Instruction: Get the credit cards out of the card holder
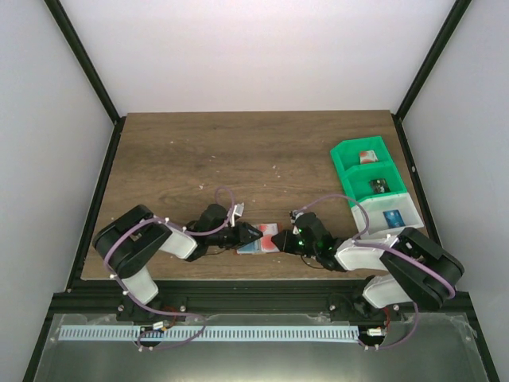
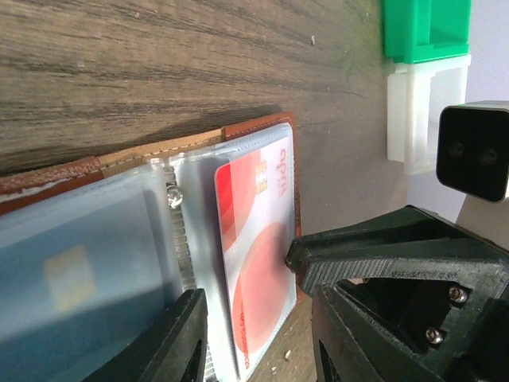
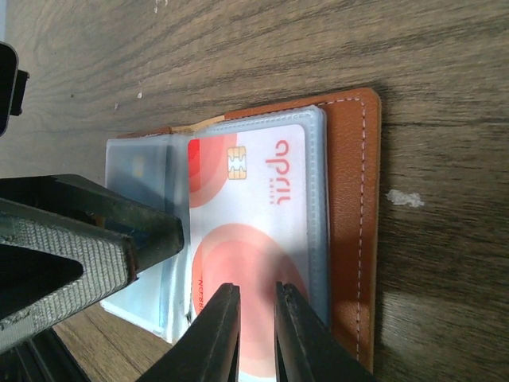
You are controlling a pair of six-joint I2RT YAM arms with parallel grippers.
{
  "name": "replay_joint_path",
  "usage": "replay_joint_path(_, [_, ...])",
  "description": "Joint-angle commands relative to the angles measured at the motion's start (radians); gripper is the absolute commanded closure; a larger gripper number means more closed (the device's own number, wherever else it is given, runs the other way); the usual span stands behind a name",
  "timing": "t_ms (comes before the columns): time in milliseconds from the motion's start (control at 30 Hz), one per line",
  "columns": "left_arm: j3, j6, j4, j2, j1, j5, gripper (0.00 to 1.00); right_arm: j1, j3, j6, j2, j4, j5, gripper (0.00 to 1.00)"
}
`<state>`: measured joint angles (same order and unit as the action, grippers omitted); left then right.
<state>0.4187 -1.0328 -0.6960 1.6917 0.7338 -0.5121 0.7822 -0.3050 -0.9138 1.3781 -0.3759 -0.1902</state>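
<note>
done: i judge three cards point(image 1: 367, 156) already in the bins point(image 1: 347, 159), right.
left: red-and-white card point(image 3: 254, 207), pale card point(image 2: 70, 277), both sleeved.
card holder point(image 3: 354, 223): open flat, by worktop point(image 1: 199, 159) near edge.
right fingers point(image 3: 257, 302): nearly closed on the red-and-white card; grip unclear.
left fingers point(image 1: 253, 234): half open over left page; hold unclear.
room: bare wood beyond.

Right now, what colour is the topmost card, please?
The card is white with red circles; clearest in right wrist view.
</note>
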Motion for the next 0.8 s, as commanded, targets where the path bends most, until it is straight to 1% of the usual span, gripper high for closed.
replay_joint_path(0, [0.011,0.021,-0.027,0.037,0.004,0.02,0.62,0.007,0.007,-0.003,-0.008,0.067,0.008,0.85])
replay_joint_path(167, [0.009,0.023,-0.025,0.037,0.006,0.021,0.64,0.006,-0.041,0.026,-0.118,0.174,0.053,0.85])
replay_joint_path(233, [0.007,0.023,-0.024,0.038,0.005,0.023,0.63,0.007,-0.063,0.041,-0.135,0.201,0.079,0.85])
replay_joint_path(300, [0.006,0.021,-0.026,0.041,0.005,0.021,0.63,0.007,-0.078,0.048,-0.129,0.21,0.08,0.85])
replay_joint_path(433, [0.007,0.019,-0.03,0.046,0.005,0.021,0.64,0.008,-0.082,0.043,-0.088,0.168,0.05,0.85])
replay_joint_path(600, [0.008,0.011,-0.048,0.061,0.01,0.015,0.64,0.007,-0.104,0.052,-0.019,0.165,0.061,0.85])
replay_joint_path(767, [0.016,0.01,-0.05,0.074,0.014,0.012,0.65,0.008,-0.086,0.048,0.037,0.134,0.056,0.86])
